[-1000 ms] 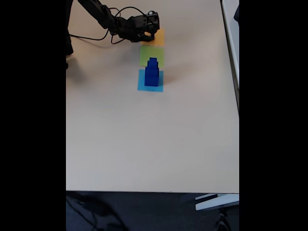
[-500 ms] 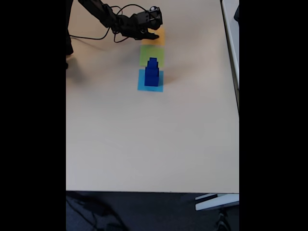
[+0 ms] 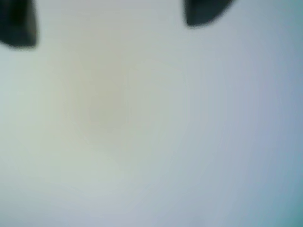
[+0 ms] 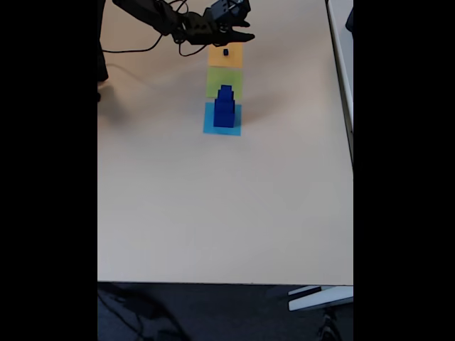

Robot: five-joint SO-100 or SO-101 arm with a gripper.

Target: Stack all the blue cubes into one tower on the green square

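Tiny blue cube [image 4: 225, 52] just below fingers [image 4: 240, 37]

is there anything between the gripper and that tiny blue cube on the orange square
Nothing visible does. In the fixed view the gripper hangs just beyond the far edge of the orange square, and the tiny blue cube sits alone on that square with bare paper between them. The stepped tower stands farther off, on the light-blue square.
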